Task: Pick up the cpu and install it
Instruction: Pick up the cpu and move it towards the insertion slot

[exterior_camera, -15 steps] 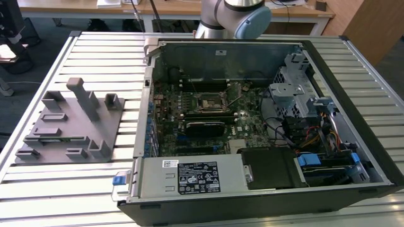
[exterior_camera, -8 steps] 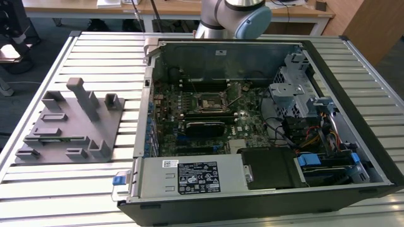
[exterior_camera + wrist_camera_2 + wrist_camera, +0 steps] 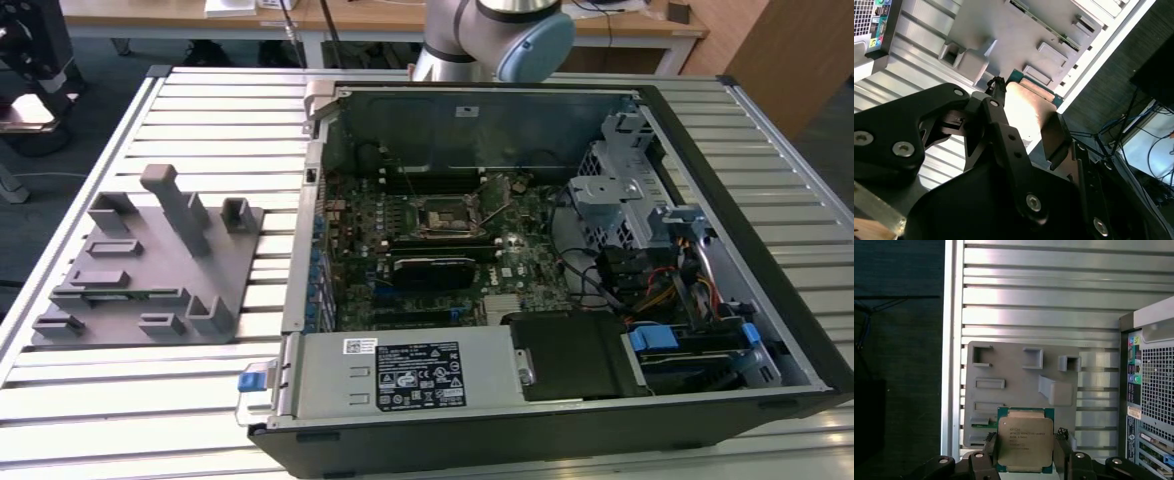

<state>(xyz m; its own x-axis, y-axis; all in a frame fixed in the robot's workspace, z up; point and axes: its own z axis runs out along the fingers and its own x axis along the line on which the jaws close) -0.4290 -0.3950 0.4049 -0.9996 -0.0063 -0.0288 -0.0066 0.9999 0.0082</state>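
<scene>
Gripper [image 3: 1025, 436] pinches the cpu [image 3: 1025, 442] by two opposite edges, over the grey tray [image 3: 1019, 375]. The open computer case [image 3: 534, 250] sits on the exterior view's right of the tray.

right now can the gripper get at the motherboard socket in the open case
Probably yes: the computer case is open on top and nothing visibly covers the motherboard socket; the gripper holds the cpu over the fixture tray.

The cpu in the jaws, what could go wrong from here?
The gripper pinches the cpu only by two opposite edges, so it could slip or tilt and drop toward the grey fixture tray. The socket sits among crowded motherboard parts inside the case; a tilted chip might seat crooked, or the jaws might clip something.
</scene>
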